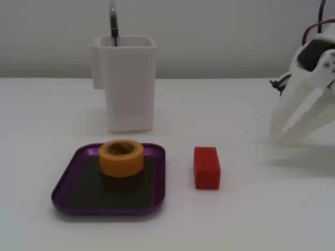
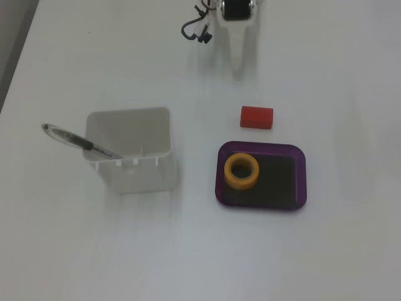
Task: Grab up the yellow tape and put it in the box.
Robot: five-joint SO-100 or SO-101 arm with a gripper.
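Observation:
The yellow tape (image 1: 121, 157) lies flat inside the box (image 1: 73, 180), a shallow purple tray, at its back part in a fixed view. In another fixed view the yellow tape (image 2: 242, 171) sits in the left half of the box (image 2: 299, 182). My white gripper (image 1: 279, 134) is at the far right, well away from the tray, its tips low over the table. Its fingertips meet and it holds nothing. From above, the gripper (image 2: 240, 63) is near the top edge and hard to make out against the white table.
A red block (image 1: 207, 167) lies on the table to the right of the tray; it also shows from above (image 2: 256, 116). A tall white container (image 1: 127, 83) with a pen (image 2: 78, 140) in it stands behind the tray. Cables (image 2: 195, 28) hang by the arm.

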